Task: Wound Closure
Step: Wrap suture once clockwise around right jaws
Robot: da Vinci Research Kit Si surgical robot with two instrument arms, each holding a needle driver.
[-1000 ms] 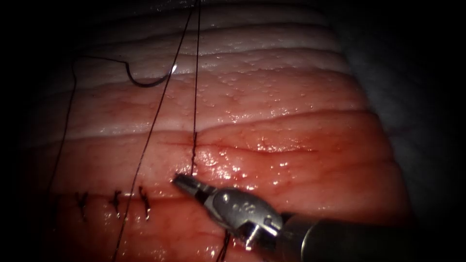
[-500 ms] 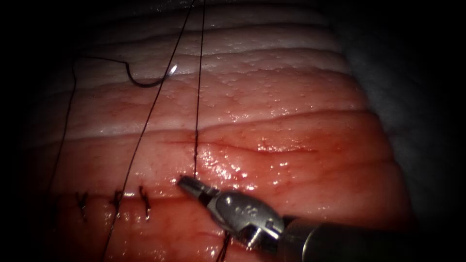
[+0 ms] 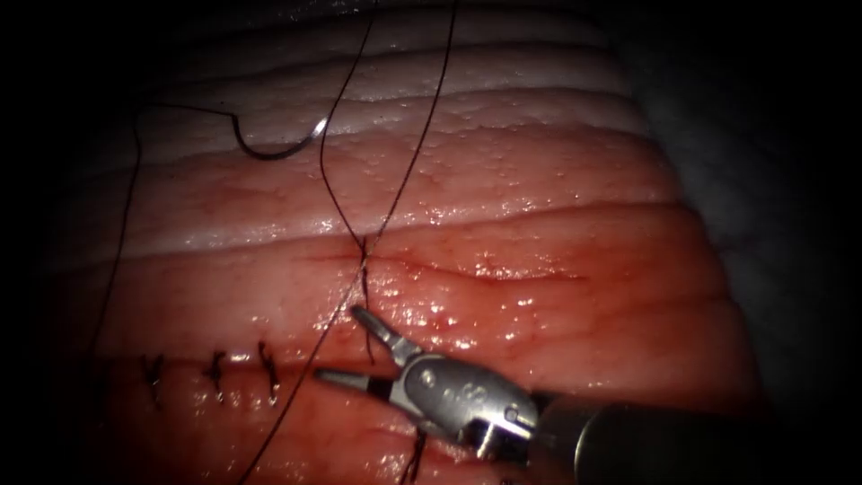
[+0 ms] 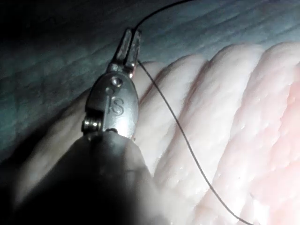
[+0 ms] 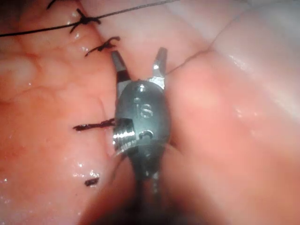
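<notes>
Right tool (image 3: 346, 346) agape, angled over tissue (image 3: 557, 296)

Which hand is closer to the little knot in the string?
Right. The right hand is open just below the knot. The left hand pinches the string off beyond the meat's far edge.

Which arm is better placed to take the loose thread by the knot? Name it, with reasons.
Right, probably. The right tool has its jaws open, holding nothing, astride the thread just below the knot. The left tool is shut on thread; the needle lies free on the tissue.
</notes>
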